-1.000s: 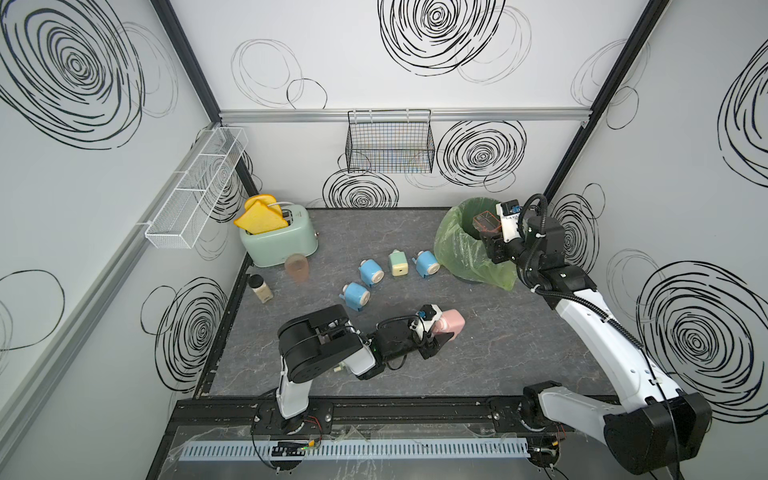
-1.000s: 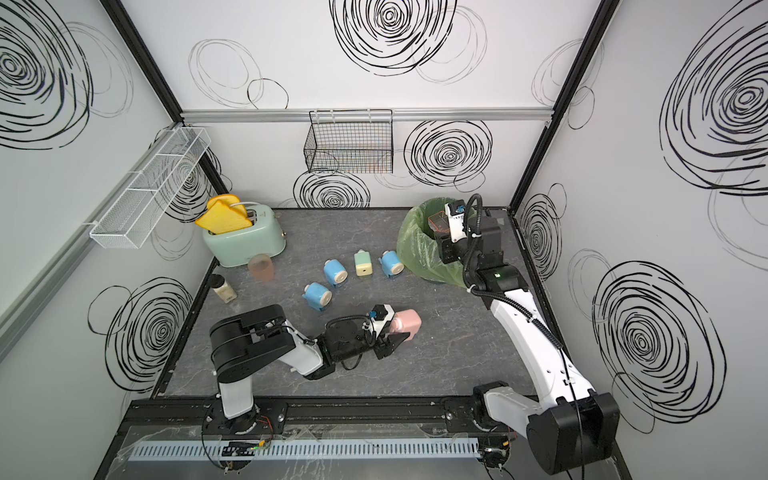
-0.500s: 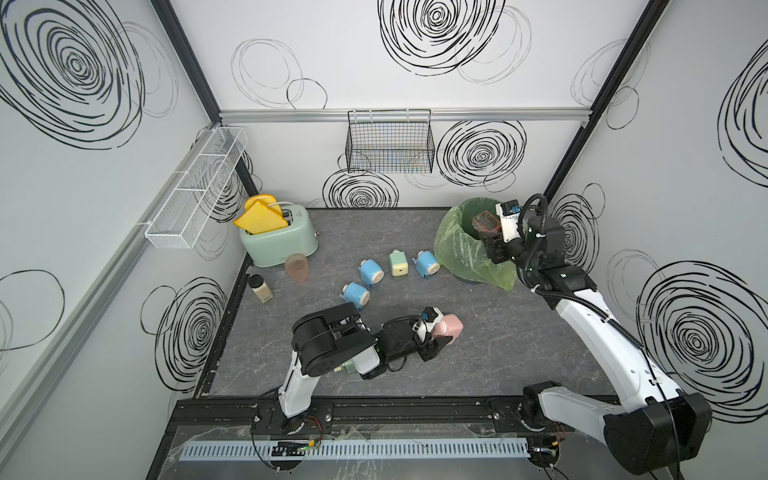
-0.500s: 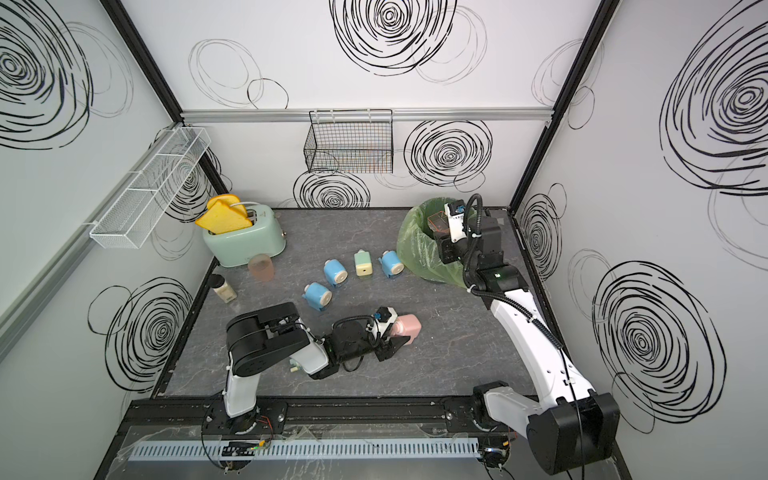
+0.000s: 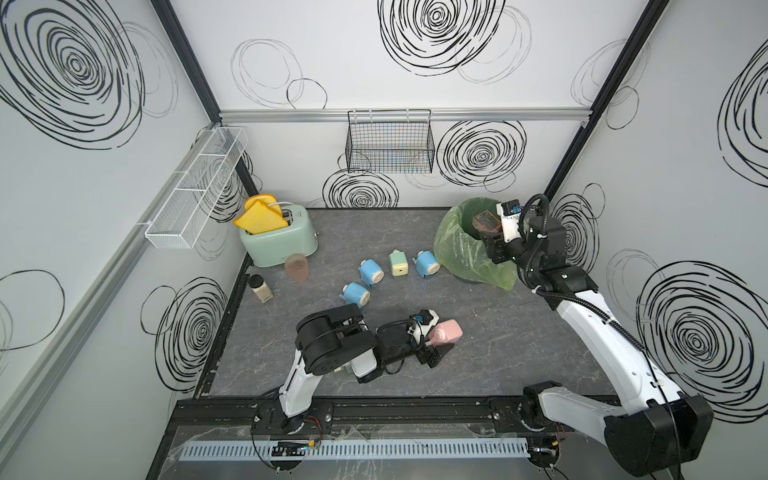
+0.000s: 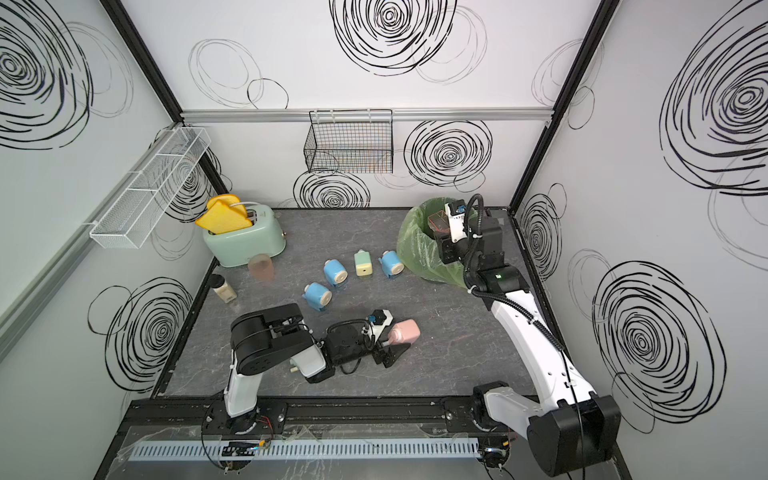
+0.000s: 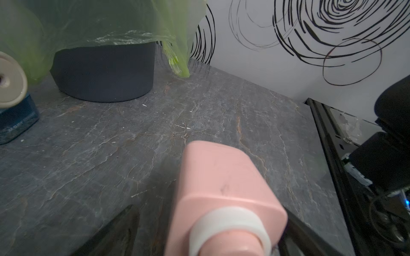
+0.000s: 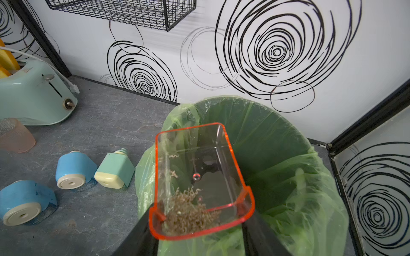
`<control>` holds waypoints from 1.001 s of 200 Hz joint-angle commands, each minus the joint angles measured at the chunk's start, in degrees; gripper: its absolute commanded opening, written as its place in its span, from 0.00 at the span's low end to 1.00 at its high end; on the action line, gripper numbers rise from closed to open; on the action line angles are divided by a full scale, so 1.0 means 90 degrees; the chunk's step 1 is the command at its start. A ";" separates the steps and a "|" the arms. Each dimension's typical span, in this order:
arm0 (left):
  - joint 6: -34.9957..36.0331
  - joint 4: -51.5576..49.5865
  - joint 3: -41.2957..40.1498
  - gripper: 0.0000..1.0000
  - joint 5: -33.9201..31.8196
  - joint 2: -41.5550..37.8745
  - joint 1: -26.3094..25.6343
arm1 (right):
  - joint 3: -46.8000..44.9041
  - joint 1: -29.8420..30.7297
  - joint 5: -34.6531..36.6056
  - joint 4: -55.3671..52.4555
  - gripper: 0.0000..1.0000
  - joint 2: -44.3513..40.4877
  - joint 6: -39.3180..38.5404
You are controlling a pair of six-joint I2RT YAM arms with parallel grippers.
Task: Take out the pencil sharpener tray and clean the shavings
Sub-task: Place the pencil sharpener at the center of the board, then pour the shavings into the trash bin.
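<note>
Right gripper: clamped on orange transparent tray, shavings inside, held over green-lined waste bin. Left gripper: jaws spread, flanking pink pencil sharpener on tabletop, no grip.

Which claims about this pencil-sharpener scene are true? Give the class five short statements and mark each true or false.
1. Three blue pencil sharpeners lie on the table. True.
2. The orange tray in the right gripper holds shavings. True.
3. The orange tray rests on the table. False: it is held above the green-lined bin.
4. The left gripper is clamped on a blue sharpener. False: its jaws stand open around the pink pencil sharpener.
5. The black wire basket stands on the table. False: it hangs on the back wall.
</note>
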 commanded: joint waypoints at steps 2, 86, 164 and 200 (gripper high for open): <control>-0.0139 0.0747 -0.0298 0.97 -0.0021 0.0031 0.0046 | -0.0090 -0.0032 -0.0065 0.0210 0.41 -0.0130 -0.0018; -0.0720 -0.1914 -0.0528 0.97 -0.0184 -0.2707 0.0499 | -0.0220 -0.0032 -0.0171 0.0277 0.41 -0.0138 -0.0029; -0.1275 -0.6746 0.2740 0.97 0.1425 -0.4247 0.2086 | -0.0606 0.0045 -0.0515 0.0579 0.41 -0.0476 -0.0121; -0.1118 -0.7761 0.5115 0.97 0.2358 -0.3087 0.2517 | -0.0603 0.0361 -0.0341 0.0455 0.41 -0.0572 -0.0428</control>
